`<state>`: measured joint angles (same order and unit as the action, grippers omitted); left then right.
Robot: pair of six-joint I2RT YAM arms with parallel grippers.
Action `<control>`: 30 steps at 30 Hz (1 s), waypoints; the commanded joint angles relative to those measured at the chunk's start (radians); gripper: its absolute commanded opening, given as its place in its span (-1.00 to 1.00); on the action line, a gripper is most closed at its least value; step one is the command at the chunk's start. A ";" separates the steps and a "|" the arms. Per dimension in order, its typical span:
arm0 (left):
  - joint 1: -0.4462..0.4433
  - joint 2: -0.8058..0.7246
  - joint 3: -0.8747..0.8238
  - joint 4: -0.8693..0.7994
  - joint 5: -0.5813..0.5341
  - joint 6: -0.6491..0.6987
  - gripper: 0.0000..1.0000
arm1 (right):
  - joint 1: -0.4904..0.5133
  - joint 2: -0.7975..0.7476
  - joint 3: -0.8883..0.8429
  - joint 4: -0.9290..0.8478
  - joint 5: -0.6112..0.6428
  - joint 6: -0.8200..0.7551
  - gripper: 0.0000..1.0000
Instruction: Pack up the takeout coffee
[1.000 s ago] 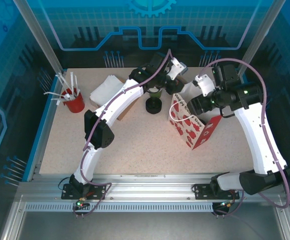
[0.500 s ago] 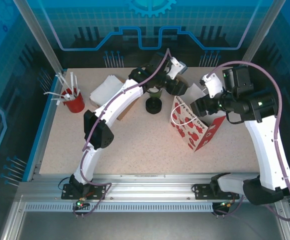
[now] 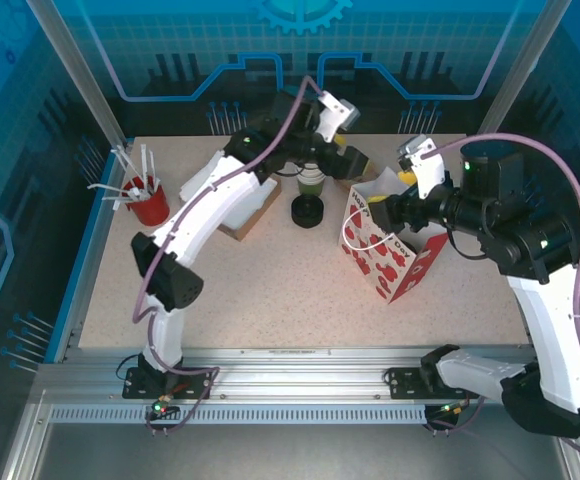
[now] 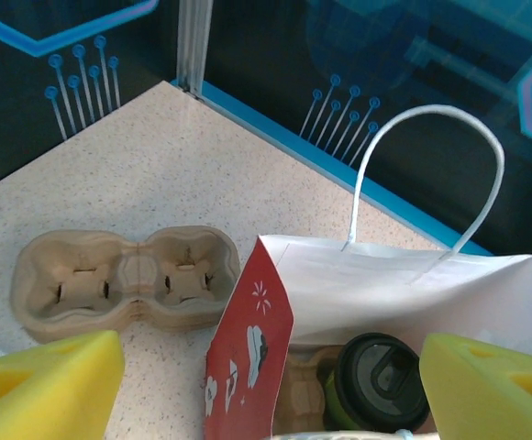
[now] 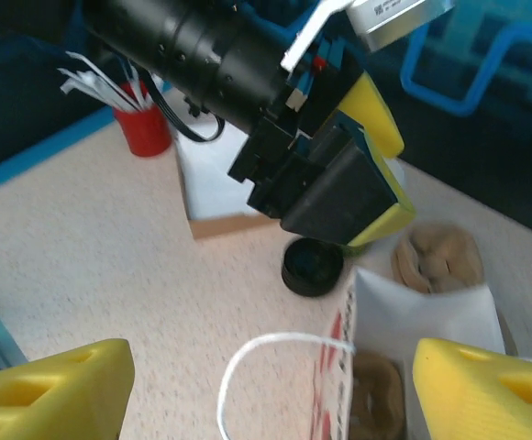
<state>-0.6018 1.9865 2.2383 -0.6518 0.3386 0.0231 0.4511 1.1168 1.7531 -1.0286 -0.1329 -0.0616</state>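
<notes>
Spotting the coffee [image 4: 381,385] down inside the gift bag [image 4: 413,284], black lid up, green side mostly cut off. Left end effector [image 4: 271,394] spread wide above the bag; right end effector [image 5: 271,390] likewise apart, fingertips half out of shot.

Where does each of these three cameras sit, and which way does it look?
Top external: above, behind the robot, looking down on the table; both arms show.
Left wrist: looks down into the gift bag at the takeout coffee; left gripper frames it.
Right wrist: looks over the gift bag toward the left gripper; right gripper below.
Both wrist views share the gift bag.
</notes>
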 commanded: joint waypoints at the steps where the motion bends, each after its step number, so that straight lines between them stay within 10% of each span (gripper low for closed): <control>1: 0.074 -0.167 -0.176 0.106 0.023 -0.093 0.69 | 0.081 -0.009 -0.066 0.177 0.006 0.032 0.61; 13: 0.332 -0.705 -0.980 0.338 -0.199 -0.298 0.66 | 0.391 0.194 -0.190 0.469 0.178 -0.016 0.62; 30: 0.603 -0.564 -0.805 -0.022 -0.613 -0.167 0.39 | 0.430 0.302 -0.399 0.765 0.133 -0.043 0.65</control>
<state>-0.0349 1.3613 1.3823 -0.6067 -0.1673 -0.1871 0.8726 1.4105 1.3582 -0.3256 -0.0002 -0.0765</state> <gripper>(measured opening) 0.701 0.824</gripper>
